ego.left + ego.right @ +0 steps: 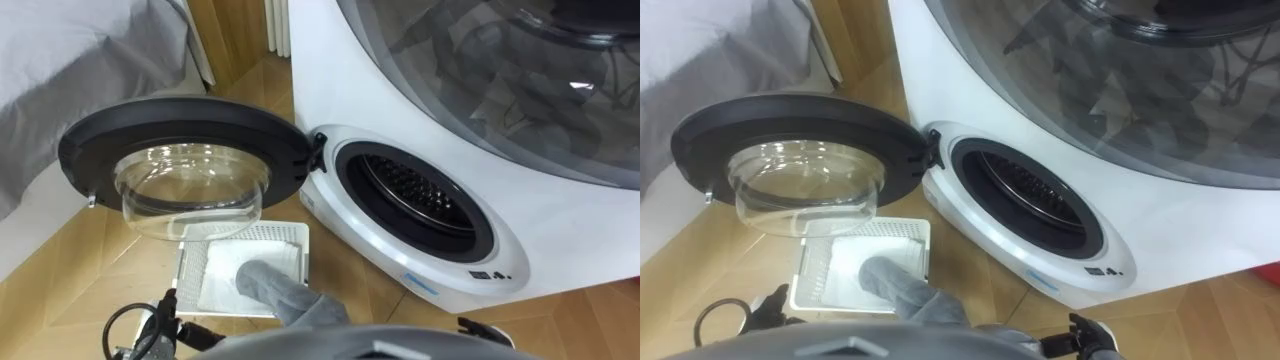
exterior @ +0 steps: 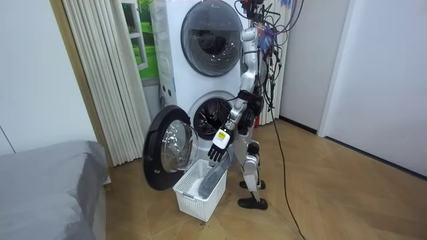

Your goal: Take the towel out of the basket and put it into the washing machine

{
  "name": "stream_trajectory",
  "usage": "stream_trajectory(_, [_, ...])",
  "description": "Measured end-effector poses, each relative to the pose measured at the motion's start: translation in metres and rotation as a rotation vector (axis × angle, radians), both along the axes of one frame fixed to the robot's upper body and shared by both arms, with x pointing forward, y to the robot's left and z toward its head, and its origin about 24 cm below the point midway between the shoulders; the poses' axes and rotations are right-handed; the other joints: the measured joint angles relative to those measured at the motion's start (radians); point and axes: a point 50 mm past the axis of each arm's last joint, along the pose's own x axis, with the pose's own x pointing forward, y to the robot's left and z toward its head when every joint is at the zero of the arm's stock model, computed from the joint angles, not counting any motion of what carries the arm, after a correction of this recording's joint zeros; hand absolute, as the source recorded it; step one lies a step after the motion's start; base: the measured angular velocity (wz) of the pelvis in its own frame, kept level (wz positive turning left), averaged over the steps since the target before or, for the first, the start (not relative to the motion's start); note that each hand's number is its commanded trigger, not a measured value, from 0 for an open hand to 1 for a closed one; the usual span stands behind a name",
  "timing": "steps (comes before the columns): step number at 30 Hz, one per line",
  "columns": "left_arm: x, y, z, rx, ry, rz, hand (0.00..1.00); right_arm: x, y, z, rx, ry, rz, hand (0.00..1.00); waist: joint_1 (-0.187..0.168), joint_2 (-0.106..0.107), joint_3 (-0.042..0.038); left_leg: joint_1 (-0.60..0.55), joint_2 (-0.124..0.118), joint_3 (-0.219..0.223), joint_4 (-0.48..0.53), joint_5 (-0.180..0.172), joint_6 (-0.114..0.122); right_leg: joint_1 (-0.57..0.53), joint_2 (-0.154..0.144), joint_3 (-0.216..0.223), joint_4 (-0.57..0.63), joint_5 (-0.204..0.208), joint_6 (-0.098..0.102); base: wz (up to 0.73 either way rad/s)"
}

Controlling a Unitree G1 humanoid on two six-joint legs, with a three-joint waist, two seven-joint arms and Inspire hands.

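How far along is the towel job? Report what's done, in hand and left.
Done: the washing machine's door stands open. In hand: nothing yet; the towel has its upper end raised, its lower end in the basket. Left: grip it, lift it clear, carry it to the drum opening, push it in, let go.

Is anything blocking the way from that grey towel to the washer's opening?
Nothing visible does. The door is swung wide to the left, the drum opening is bare, and the towel rises from the basket under the door.
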Motion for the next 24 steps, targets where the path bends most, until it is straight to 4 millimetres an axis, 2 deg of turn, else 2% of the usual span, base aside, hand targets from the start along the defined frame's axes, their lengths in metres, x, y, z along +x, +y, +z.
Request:
stream_trajectory(12, [0.001,0.000,0.000,-0.003,-0.003,-0.002,0.00,0.001,0.000,0.000,0.000,-0.009,0.001,0.00,0.000,0.002,-0.0007,-0.006,0.000,0.001,0.001,-0.003,-0.002,-0.006,0.000,0.005,-0.001,0.000,0.000,0.00])
stream_trajectory(13, [0.003,0.000,0.000,-0.005,-0.005,-0.005,0.00,0.002,0.000,0.000,0.001,-0.011,0.002,0.00,0.000,0.003,-0.0020,-0.010,0.000,0.001,0.001,-0.003,-0.002,-0.009,0.000,0.005,-0.001,0.000,0.000,0.00])
stream_trajectory(14, [0.004,-0.001,0.000,-0.006,-0.011,-0.006,0.00,0.003,0.000,0.000,0.002,-0.014,0.003,0.00,0.000,0.003,-0.0091,-0.021,0.000,0.001,0.002,-0.004,-0.001,-0.021,0.000,0.001,0.000,0.000,0.001,0.04])
stream_trajectory(16, [0.010,-0.001,0.001,-0.008,-0.028,-0.013,0.00,0.003,0.000,0.001,0.004,-0.016,0.004,0.00,-0.001,0.007,-0.0077,-0.028,0.000,0.004,0.002,-0.004,-0.001,-0.029,-0.001,-0.003,0.002,0.000,0.001,0.00])
stream_trajectory(18, [0.013,-0.002,0.002,-0.006,-0.044,-0.020,0.00,0.007,-0.001,0.001,0.004,-0.023,0.009,0.00,0.002,0.011,-0.0065,-0.030,0.000,0.006,0.002,-0.004,-0.001,-0.036,-0.006,-0.034,0.001,0.000,0.001,-0.14])
stream_trajectory(19, [0.014,-0.003,0.002,-0.007,-0.044,-0.029,0.00,0.010,-0.003,0.002,0.003,-0.031,0.012,0.00,0.002,0.014,-0.0057,-0.031,0.000,0.006,0.002,-0.004,-0.001,-0.039,-0.011,-0.065,-0.001,0.000,0.001,-0.19])
stream_trajectory(24, [0.027,-0.010,0.003,-0.013,-0.073,-0.087,0.00,0.023,-0.005,0.004,-0.003,-0.069,0.019,0.00,-0.022,0.034,-0.0062,-0.066,0.000,0.006,0.005,-0.005,-0.001,-0.072,-0.014,-0.080,0.003,0.000,0.001,0.02])
